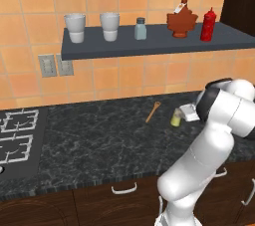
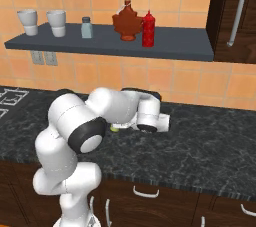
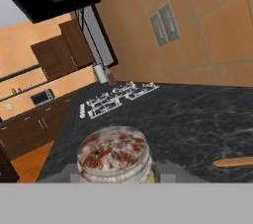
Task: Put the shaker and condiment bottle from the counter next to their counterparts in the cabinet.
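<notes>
Gripper closed on the shaker, low over the dark counter, mid-depth, well back from the front edge. Open counter at 9 o'clock up to the stove; wooden spoon just beside at 10. Red bottle seen on the shelf at 12, beside the maple bottle.

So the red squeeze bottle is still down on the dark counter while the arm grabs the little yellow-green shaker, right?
Not quite. The red squeeze bottle already stands on the dark slate-grey shelf beside the brown maple-leaf bottle, as the left base view shows. The gripper does grab the yellow-green shaker.
</notes>
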### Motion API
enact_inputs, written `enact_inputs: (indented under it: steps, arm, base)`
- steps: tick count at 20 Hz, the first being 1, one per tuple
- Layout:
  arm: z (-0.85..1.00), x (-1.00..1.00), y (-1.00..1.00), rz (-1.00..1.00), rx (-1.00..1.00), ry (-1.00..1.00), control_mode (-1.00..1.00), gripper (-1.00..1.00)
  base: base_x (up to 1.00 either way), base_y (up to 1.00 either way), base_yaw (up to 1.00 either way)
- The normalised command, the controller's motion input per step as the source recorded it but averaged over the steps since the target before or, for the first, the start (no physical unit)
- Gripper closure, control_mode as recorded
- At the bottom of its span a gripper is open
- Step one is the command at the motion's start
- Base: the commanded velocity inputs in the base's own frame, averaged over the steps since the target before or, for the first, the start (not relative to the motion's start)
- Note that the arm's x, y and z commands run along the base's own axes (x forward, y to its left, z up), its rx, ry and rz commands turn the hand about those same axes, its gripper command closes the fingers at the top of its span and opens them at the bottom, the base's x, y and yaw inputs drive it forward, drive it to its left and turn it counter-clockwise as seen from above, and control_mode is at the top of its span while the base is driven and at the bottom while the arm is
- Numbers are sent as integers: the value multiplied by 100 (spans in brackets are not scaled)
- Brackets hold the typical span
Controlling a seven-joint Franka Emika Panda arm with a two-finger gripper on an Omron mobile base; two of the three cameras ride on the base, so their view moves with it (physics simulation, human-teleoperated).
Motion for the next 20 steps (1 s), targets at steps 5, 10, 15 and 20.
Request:
enact_inputs:
  steps: [5, 10, 15, 20]
  arm:
    - [90, 12, 16, -12, 0, 25, -100, 100]
    - [78, -17, 9, -14, 0, 7, -100, 100]
    - [71, -33, 45, -19, -1, 1, -100, 100]
    - [86, -49, 63, -25, -15, -5, -100, 100]
  base:
    - [0, 0, 0]
    - [0, 0, 0]
    - [0, 0, 0]
    - [0, 0, 0]
